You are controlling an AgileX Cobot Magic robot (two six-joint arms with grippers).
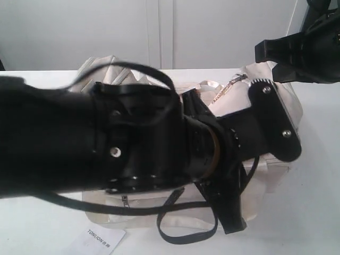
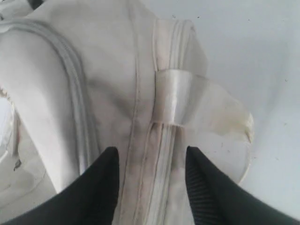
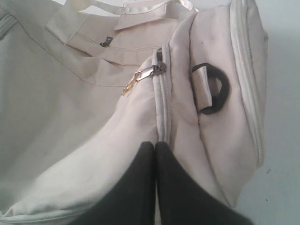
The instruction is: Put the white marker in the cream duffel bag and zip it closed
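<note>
From outside: the cream duffel bag (image 1: 289, 103) sits on the middle of the white table (image 1: 313, 212), my left arm (image 1: 79, 138) stretched over it, a paper tag (image 1: 98, 240) at the front edge. Left wrist: my left pincer (image 2: 152, 166) is spread, fingers straddling the bag's zip line near a shiny strap loop (image 2: 172, 96). Right wrist: my right pincer (image 3: 155, 152) is pressed together, tips at the zip's end near a black ring (image 3: 214, 89).

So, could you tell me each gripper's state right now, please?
Left gripper: open, at the cream duffel bag.
Right gripper: shut, nothing visibly held.
</note>
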